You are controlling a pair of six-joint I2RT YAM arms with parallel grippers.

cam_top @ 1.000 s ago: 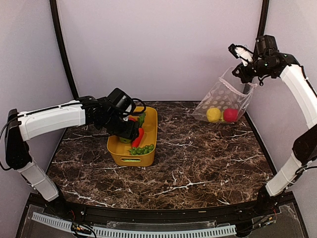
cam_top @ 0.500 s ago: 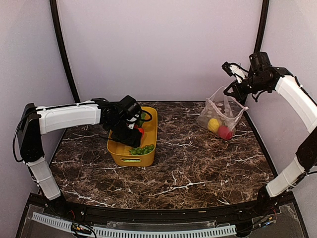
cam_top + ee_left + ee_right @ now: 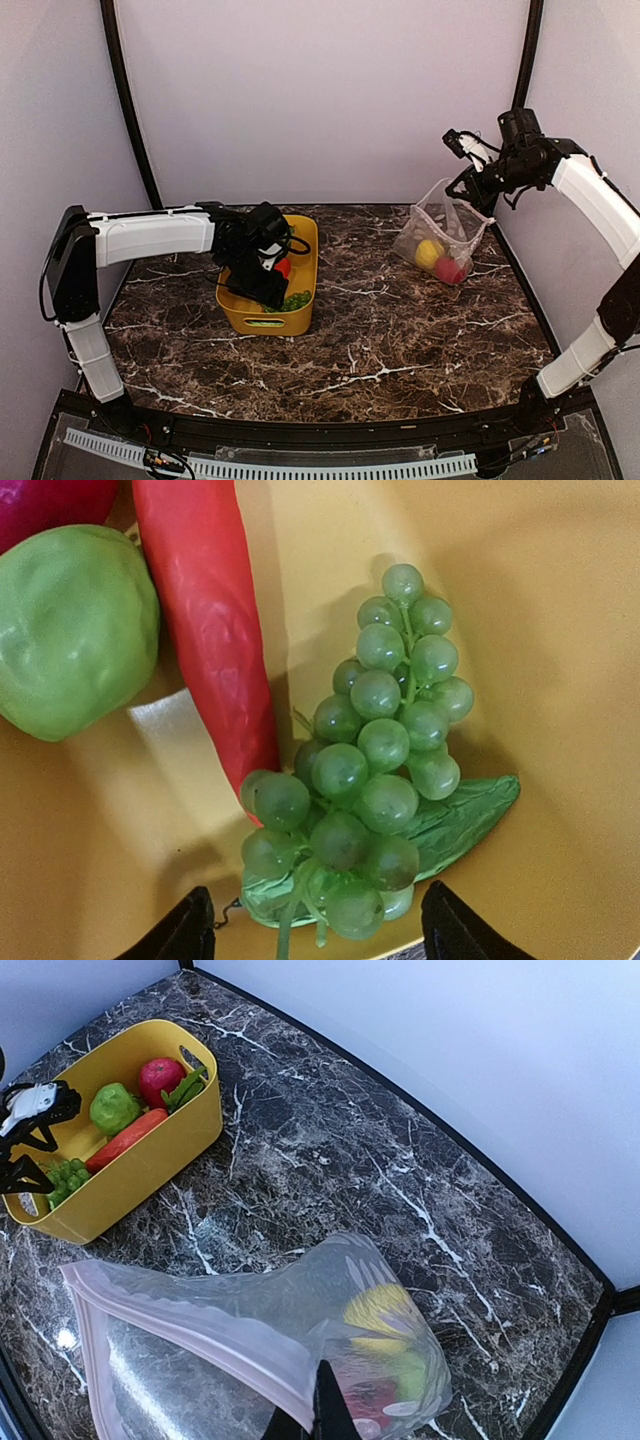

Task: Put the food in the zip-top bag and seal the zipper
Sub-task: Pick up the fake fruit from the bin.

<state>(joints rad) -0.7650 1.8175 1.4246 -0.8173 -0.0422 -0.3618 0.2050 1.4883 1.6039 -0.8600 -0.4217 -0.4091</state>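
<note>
My left gripper [image 3: 270, 287] is inside the yellow tub [image 3: 300, 322], open, its two fingertips either side of the stem end of the green grapes [image 3: 385, 770] without touching them. Beside the grapes lie an orange-red carrot [image 3: 205, 620] and a green fruit [image 3: 70, 630]. My right gripper [image 3: 476, 186] is shut on the mouth edge of the zip-top bag [image 3: 443, 232] and holds it up at the back right. The bag's bottom rests on the table with a yellow lemon [image 3: 428, 252] and a red fruit [image 3: 451, 270] inside. The pale zipper [image 3: 190, 1325] hangs open.
The right wrist view shows the tub [image 3: 160, 1160] with a red apple [image 3: 160, 1075], leafy greens [image 3: 188, 1085], green fruit, carrot and grapes. The marble table [image 3: 400, 340] is ringed by pale walls and two black corner posts.
My right gripper has lowered the bag and shifted it left, and its bottom now rests on the table. My left gripper has moved to the tub's near end, over the grapes.
</note>
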